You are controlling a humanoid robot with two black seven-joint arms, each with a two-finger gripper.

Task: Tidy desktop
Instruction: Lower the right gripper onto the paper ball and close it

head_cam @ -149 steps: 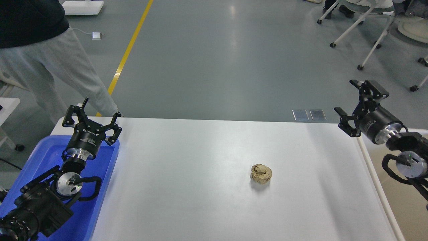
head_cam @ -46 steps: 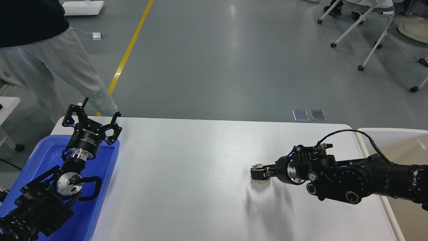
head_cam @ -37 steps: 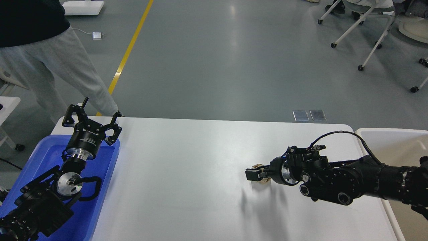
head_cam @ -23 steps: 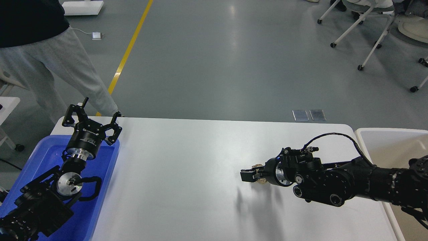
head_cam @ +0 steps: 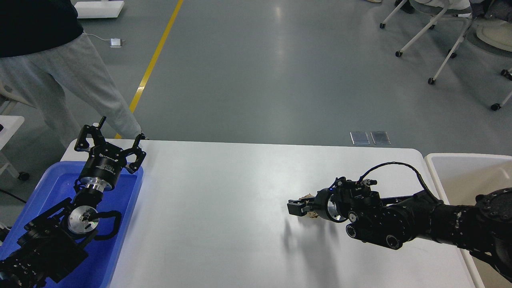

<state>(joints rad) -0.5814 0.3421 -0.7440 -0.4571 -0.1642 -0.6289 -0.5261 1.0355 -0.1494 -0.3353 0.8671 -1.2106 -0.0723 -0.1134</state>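
Tabletop (head_cam: 224, 208): white, one paper wad (head_cam: 309, 197) left.
Right pincer (head_cam: 298, 208): open at wad, not yet clamped.
Left pincer (head_cam: 110, 140): spread, idle.

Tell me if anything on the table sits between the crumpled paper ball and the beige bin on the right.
Nothing visible does. The paper ball is at the right gripper, and the desktop between it and the bin carries only the robot's own right arm.
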